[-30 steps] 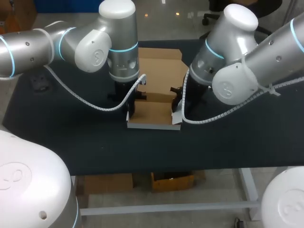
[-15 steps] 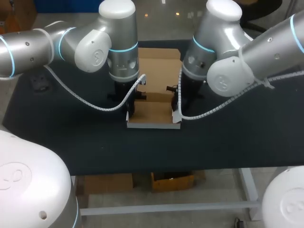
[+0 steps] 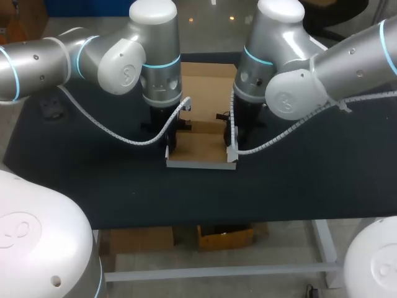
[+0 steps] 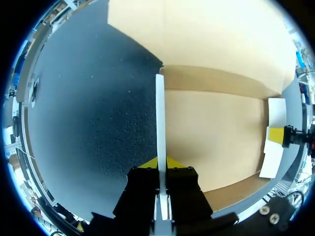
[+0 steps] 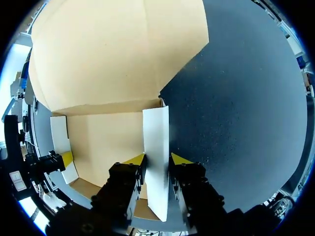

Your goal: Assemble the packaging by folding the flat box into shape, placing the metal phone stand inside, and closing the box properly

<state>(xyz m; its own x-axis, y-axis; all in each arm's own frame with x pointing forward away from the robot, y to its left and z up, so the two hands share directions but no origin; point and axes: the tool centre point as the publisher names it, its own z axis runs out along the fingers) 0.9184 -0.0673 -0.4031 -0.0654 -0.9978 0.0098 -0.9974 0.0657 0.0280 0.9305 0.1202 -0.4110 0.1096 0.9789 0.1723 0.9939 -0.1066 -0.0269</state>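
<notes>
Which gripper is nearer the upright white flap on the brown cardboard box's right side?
Right. The right gripper is closing on that upright white flap, a finger at each face. The left gripper is across the brown cardboard box, shut on its opposite flap.

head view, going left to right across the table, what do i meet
left arm → left gripper → box → right gripper → right arm

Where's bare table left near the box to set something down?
Widest: bare table right of the box. Also a front strip between box and near edge, and some left of it under my left arm. Crowded: left pincer clamps an upright flap and right pincer is closing on another; lid lies open behind.
</notes>
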